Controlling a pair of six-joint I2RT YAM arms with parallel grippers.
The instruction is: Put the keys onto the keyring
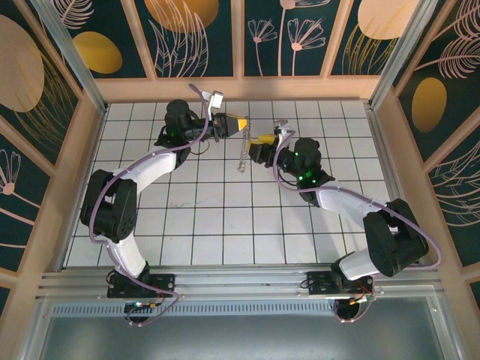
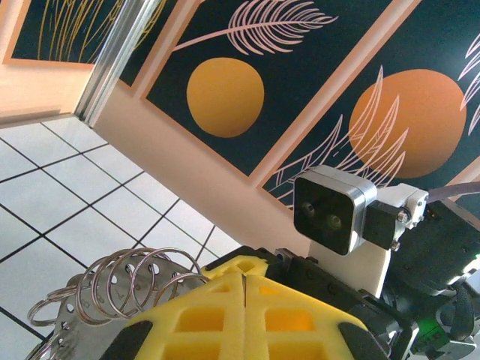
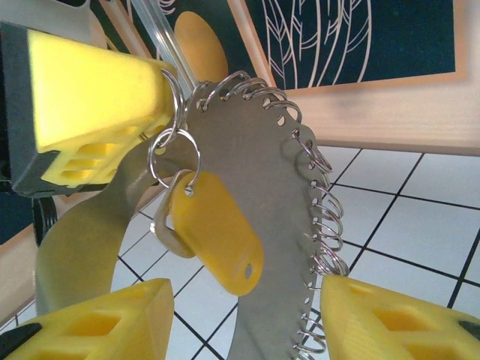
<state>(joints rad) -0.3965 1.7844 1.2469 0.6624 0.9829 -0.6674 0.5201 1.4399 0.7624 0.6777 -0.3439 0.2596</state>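
Fingers [image 3: 90, 90] of left gripper [image 1: 242, 124] pinch keyring [image 3: 255, 180] aloft; right gripper [image 1: 262, 140] fingers [image 3: 390, 315] spread below yellow-headed key [image 3: 217, 232], seemingly hung on its rim.

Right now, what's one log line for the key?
left tool: shut on keyring | key: hanging on keyring | right tool: open

Bright, even light, soft shadows on the table [image 1: 225, 225]; between the right jaws the ring [image 3: 262, 187] looks sharp, the pads [image 3: 97, 330] slightly blurred.
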